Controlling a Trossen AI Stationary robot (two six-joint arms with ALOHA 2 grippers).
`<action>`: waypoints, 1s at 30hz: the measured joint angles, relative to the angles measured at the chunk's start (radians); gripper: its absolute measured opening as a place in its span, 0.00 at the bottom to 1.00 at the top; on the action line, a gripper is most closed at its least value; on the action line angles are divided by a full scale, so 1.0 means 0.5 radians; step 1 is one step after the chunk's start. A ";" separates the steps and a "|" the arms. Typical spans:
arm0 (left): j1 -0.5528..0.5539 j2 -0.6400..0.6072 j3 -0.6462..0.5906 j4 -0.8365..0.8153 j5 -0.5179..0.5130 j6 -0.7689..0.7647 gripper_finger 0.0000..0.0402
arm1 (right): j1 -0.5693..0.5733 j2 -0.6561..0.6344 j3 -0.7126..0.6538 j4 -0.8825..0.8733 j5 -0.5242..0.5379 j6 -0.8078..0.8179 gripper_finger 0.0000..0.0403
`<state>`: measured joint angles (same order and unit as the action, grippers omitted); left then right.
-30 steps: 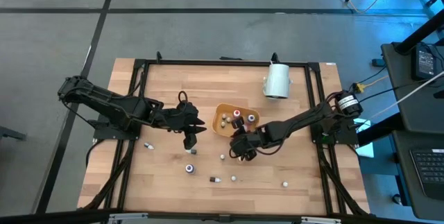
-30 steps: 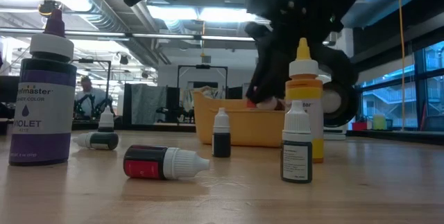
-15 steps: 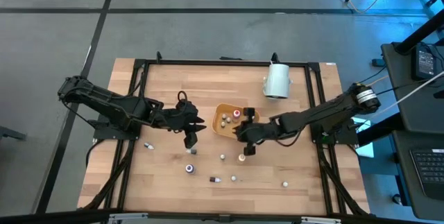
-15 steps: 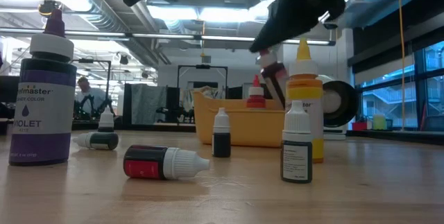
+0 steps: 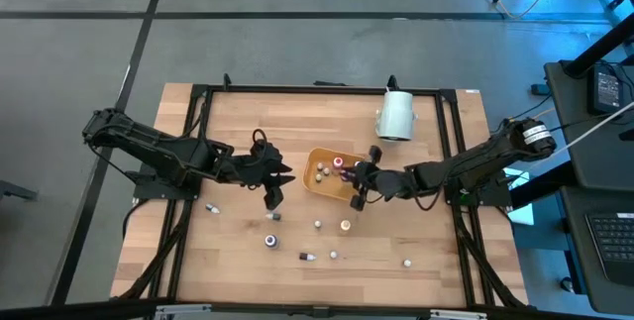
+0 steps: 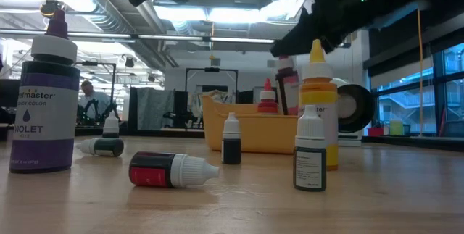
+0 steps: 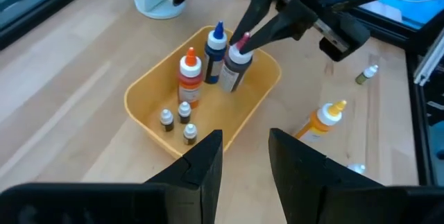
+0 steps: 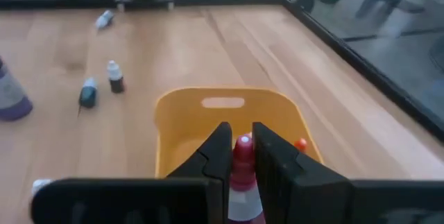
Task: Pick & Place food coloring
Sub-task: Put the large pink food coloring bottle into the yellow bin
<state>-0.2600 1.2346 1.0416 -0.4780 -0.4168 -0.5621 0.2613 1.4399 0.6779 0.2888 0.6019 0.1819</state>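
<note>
The right gripper (image 7: 243,41) pinches a red-capped food coloring bottle (image 7: 236,68) over the yellow tray (image 7: 142,109), its lower half hidden behind the wall in the low view. The left gripper (image 5: 273,193) hovers half-open, empty.

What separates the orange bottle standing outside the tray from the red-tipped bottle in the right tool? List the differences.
1. The orange bottle has a yellow-orange body; the red-tipped bottle has a dark one.
2. The orange bottle stands on the bare table; the red-tipped bottle is at the tray.
3. The orange bottle is free; the right tool pinches the red-tipped bottle's nozzle.
Both are upright with pointed nozzles.
</note>
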 joint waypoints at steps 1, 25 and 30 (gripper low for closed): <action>0.000 0.000 0.000 0.000 -0.008 0.000 0.28 | -0.010 0.000 -0.025 0.020 0.007 0.033 0.12; 0.000 0.000 0.000 0.006 -0.021 0.000 0.28 | -0.207 0.040 -0.259 0.342 0.156 0.101 0.15; 0.000 0.000 0.000 0.006 -0.024 0.000 0.28 | -0.207 0.125 -0.259 0.351 0.154 0.161 0.19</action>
<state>-0.2600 1.2346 1.0416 -0.4747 -0.4286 -0.5621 0.1579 1.5025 0.5484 0.4641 0.6788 0.2622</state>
